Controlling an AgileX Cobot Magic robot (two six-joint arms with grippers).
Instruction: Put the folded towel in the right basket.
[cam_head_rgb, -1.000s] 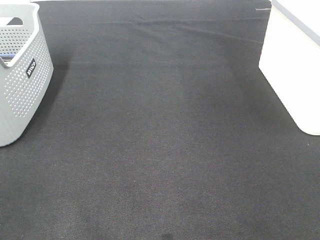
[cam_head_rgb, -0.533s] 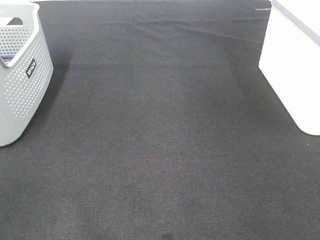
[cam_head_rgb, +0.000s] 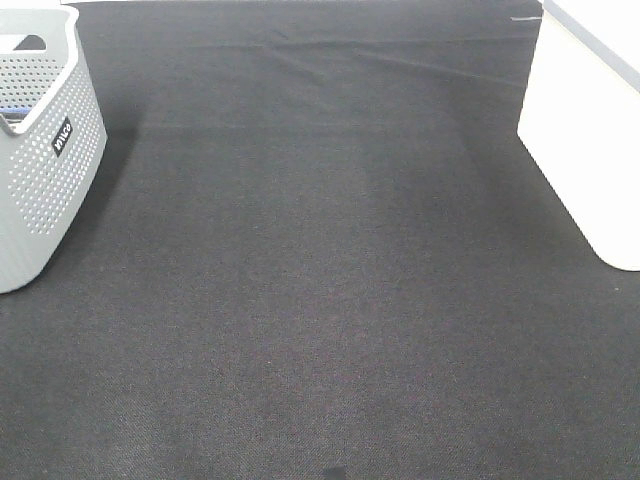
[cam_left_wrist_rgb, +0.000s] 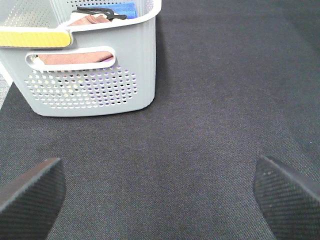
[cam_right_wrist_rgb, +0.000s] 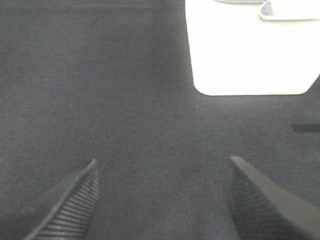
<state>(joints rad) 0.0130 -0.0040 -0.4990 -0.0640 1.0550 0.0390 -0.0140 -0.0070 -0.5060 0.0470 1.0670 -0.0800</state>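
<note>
The left (cam_left_wrist_rgb: 159, 192) gripper is spread wide, the right one is partly open, and both hold nothing. On the desk (cam_head_rgb: 320, 280), the grey basket (cam_head_rgb: 40, 150) stands at 10 o'clock (towels (cam_left_wrist_rgb: 75, 59) inside), the white basket (cam_head_rgb: 585, 140) at 2 o'clock.

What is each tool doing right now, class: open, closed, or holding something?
Left tool: open, holding nothing.
Right tool: open, holding nothing.

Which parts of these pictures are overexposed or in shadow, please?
Exterior high: the white basket is blown out, showing no texture; the grey basket casts a soft shadow onto the cloth. Right wrist: the white basket again glares. Left wrist: evenly lit, and the grey basket's holes are sharp.
</note>
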